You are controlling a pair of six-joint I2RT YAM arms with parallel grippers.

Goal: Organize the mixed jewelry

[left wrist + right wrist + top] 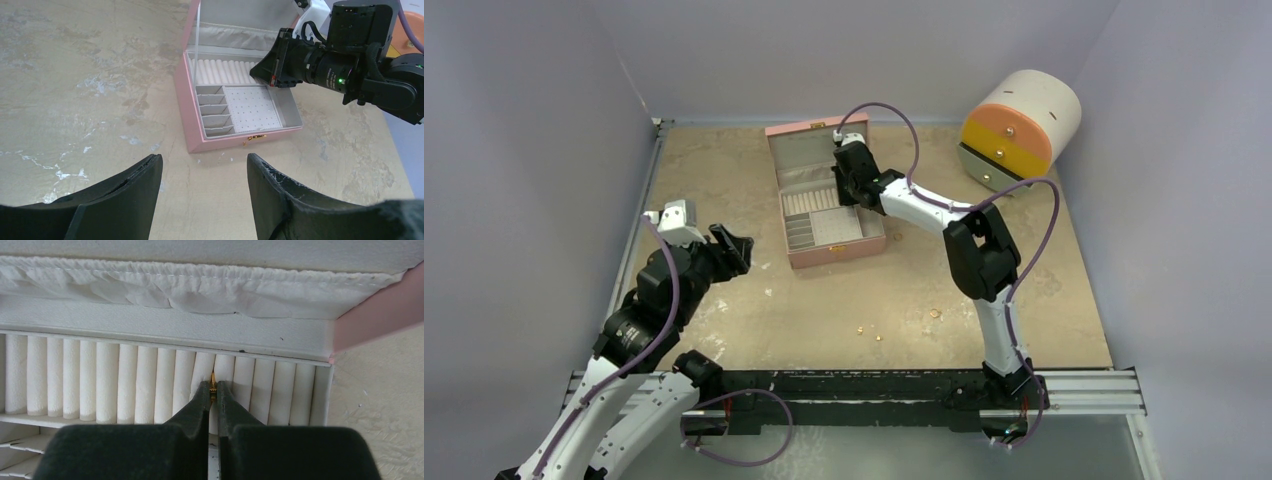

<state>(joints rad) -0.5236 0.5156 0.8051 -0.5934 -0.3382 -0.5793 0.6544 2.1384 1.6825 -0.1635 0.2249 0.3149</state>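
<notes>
The pink jewelry box (839,252) lies open at the table's middle back. My right gripper (845,186) reaches into it and is shut on a tiny gold ring (213,381), whose edge sits in a slot between two white ring rolls (150,385). In the left wrist view the right gripper (265,71) hovers over the roll section of the box (187,115). Loose gold jewelry pieces (861,329) (934,313) lie on the table in front of the box. My left gripper (734,250) (205,167) stands open and holds nothing, to the left of and nearer than the box.
A round cream organizer with orange and yellow drawers (1019,125) stands at the back right corner. Walls close the table on the left, back and right. The box's lid pocket (200,285) rises just behind the rolls. One small gold piece (898,237) lies right of the box.
</notes>
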